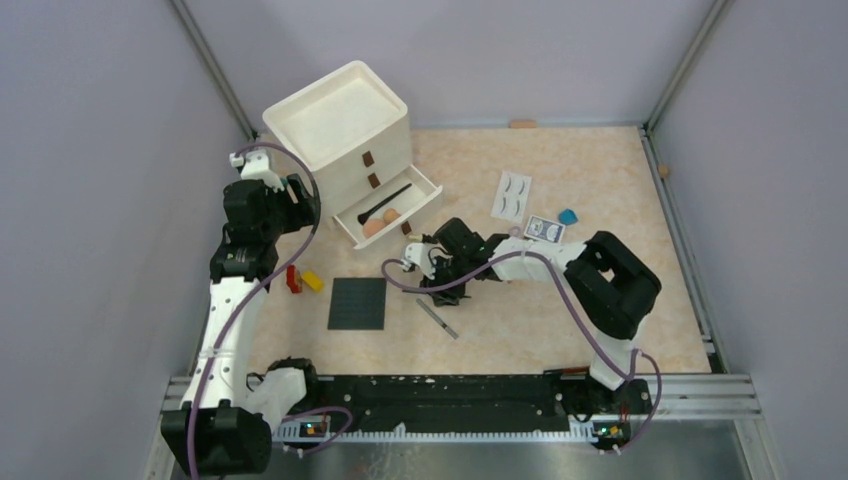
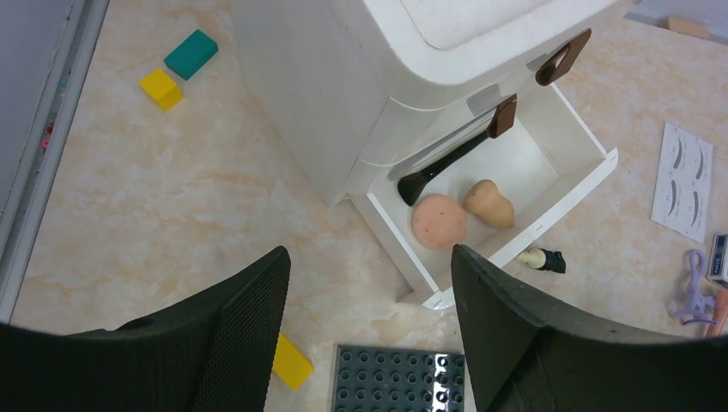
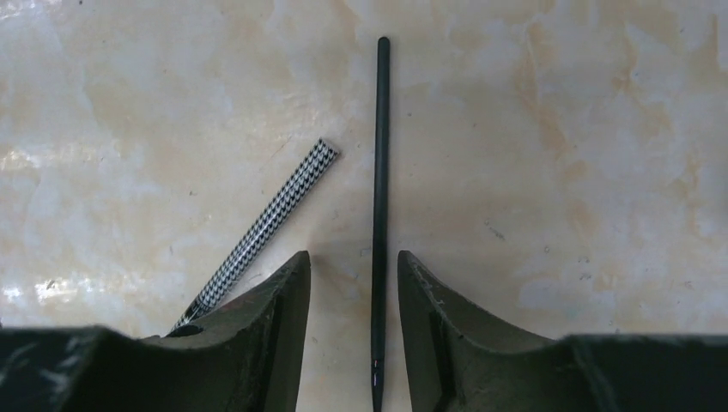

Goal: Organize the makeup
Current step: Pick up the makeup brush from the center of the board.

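we list: right gripper (image 3: 346,262), jaws apart, straddling a thin dark pencil (image 3: 380,172) lying flat on the table (image 3: 558,129), not pinching it; houndstooth pencil (image 3: 266,227) just beside; left gripper (image 2: 369,253), jaws wide, holding nothing, beside the open drawer (image 2: 592,150); inside it black brush (image 2: 446,163), peach puff (image 2: 439,221), beige sponge (image 2: 489,202).

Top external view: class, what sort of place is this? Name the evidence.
Probably a robot test cell, not a dressing room: plain grey walls on metal framing, two arms bolted to the table edge, toy bricks near the white drawer unit.
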You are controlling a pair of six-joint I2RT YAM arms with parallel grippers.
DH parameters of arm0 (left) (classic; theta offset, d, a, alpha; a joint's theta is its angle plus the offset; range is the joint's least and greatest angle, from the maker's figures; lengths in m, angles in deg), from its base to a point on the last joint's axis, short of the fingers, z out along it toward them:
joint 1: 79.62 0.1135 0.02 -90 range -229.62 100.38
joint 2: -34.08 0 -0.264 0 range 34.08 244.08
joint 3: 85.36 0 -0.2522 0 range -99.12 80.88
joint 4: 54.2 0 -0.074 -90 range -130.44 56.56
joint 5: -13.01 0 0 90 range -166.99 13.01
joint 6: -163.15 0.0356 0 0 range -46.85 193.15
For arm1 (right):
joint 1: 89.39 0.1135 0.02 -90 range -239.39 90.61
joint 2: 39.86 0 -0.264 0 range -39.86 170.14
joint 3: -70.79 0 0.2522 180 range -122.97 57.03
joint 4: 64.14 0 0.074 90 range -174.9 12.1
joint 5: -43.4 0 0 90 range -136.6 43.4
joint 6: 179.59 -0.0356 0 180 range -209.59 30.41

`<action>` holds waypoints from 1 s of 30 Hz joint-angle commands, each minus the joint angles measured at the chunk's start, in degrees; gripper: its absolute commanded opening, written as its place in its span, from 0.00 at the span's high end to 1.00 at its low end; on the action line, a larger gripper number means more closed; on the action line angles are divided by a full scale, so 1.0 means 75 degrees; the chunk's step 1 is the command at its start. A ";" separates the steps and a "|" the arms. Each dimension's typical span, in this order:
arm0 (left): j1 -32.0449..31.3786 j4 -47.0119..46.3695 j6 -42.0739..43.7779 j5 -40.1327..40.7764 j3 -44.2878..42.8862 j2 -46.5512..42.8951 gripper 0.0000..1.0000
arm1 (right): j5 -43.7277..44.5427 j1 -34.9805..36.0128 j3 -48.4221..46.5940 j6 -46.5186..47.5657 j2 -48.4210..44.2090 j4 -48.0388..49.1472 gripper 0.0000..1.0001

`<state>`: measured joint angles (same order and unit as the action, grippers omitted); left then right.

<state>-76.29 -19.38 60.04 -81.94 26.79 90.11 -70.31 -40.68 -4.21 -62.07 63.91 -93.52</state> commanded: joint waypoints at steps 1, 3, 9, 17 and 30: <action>0.0001 -0.0300 0.0118 0.0012 -0.0002 -0.0143 0.25 | 0.0665 0.0307 -0.0371 0.0194 0.0327 -0.0172 0.60; 0.0001 -0.0300 0.0117 0.0019 0.0004 -0.0136 0.25 | 0.0865 0.0324 -0.0428 0.0210 0.0445 -0.0313 0.67; 0.0001 -0.0306 0.0118 -0.0014 0.0004 -0.0124 0.25 | 0.1165 0.0321 -0.0533 0.0323 0.0613 -0.0733 0.99; 0.0001 -0.0311 0.0118 -0.0025 0.0003 -0.0123 0.25 | 0.1414 0.0209 -0.1030 0.0863 -0.0263 -0.0519 1.00; 0.0001 -0.0300 0.0130 0.0025 0.0024 -0.0253 0.25 | 0.2431 0.0045 -0.4555 0.5596 0.1085 -0.0675 1.00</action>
<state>-76.29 -19.38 60.09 -81.90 26.79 89.96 -54.20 -39.83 -31.13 -35.97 67.01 -98.70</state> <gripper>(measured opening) 0.750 0.009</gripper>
